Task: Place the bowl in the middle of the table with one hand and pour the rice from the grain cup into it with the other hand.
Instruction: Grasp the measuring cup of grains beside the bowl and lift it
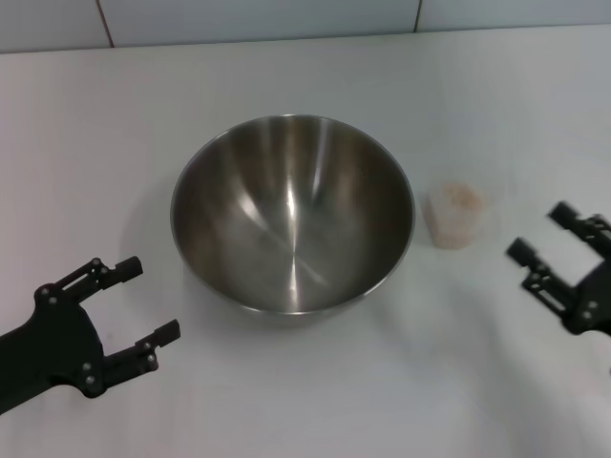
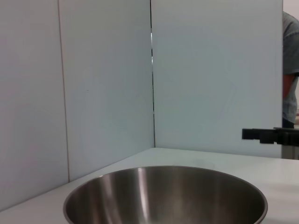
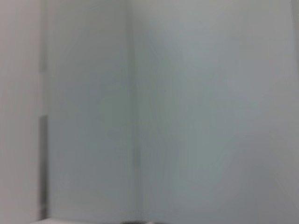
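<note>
Head view: the bowl is sitting upright near the middle of the table, open side up, nothing lying inside it. The grain cup is standing upright on the table just beside the bowl's rim on the robot's right, apart from it by a narrow gap. The rice is showing as a pale pinkish mass filling the cup close to the top.

The left gripper is hanging low at the near left of the table, its black arm reaching in from the lower left corner and its fingers pointing toward the bowl. The jaws are standing spread wide, one finger farther and one nearer, with nothing between them; they are near the bowl's near-left side but not touching it.

The right gripper is coming in from the right edge, fingers pointing left toward the grain cup. Its two fingers are also standing apart and holding nothing, and a stretch of bare table is lying between the fingertips and the cup.

Left wrist view: the bowl is filling the lower part, rim level, with white wall panels behind it. The right gripper's finger is showing as a dark bar farther off. A person's arm in a grey sleeve is standing at the picture's edge.

Right wrist view: only blurred pale wall is showing.
</note>
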`<state>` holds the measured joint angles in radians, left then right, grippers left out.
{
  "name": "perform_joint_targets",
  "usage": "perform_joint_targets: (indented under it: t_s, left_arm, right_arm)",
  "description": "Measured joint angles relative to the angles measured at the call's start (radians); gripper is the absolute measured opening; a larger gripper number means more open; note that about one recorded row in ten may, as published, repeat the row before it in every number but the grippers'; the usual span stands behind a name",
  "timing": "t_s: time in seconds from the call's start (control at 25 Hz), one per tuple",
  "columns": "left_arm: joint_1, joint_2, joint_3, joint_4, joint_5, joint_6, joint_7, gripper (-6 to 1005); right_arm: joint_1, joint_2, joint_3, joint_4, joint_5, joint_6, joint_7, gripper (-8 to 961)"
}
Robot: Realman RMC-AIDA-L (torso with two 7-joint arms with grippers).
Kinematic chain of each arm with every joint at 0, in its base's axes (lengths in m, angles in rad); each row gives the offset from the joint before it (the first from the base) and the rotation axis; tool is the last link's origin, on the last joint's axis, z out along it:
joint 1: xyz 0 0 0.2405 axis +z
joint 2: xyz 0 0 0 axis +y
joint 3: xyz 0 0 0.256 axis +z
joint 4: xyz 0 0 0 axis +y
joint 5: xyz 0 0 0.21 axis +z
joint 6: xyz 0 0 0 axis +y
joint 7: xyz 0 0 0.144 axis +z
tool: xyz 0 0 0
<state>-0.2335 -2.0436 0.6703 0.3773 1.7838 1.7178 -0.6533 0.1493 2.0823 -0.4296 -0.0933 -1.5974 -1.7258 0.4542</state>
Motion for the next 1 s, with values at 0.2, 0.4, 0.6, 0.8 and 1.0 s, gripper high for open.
perform_joint_targets:
  t_s: [0.2, 0.4, 0.6, 0.8, 1.0]
  left_arm:
    - [-0.005, 0.005, 0.0, 0.0, 0.001, 0.0, -0.007, 810]
    - [-0.009, 0.006, 0.0, 0.007, 0.005, 0.0, -0.018, 810]
    - [-0.01, 0.008, 0.0, 0.006, 0.006, 0.002, -0.019, 810]
    - [-0.01, 0.008, 0.0, 0.002, 0.006, 0.001, -0.019, 810]
    - [-0.01, 0.008, 0.0, 0.001, 0.006, 0.001, -0.019, 810]
  right_arm:
    - [-0.043, 0.001, 0.0, 0.081, 0.148, -0.017, -0.115, 643]
    - [-0.059, 0.002, 0.0, 0.144, 0.249, -0.019, -0.227, 642]
    - [-0.046, 0.001, 0.01, 0.146, 0.265, 0.043, -0.234, 642]
    - [-0.04, 0.001, 0.013, 0.143, 0.266, 0.064, -0.235, 641]
    - [-0.024, -0.001, 0.012, 0.142, 0.266, 0.122, -0.231, 640]
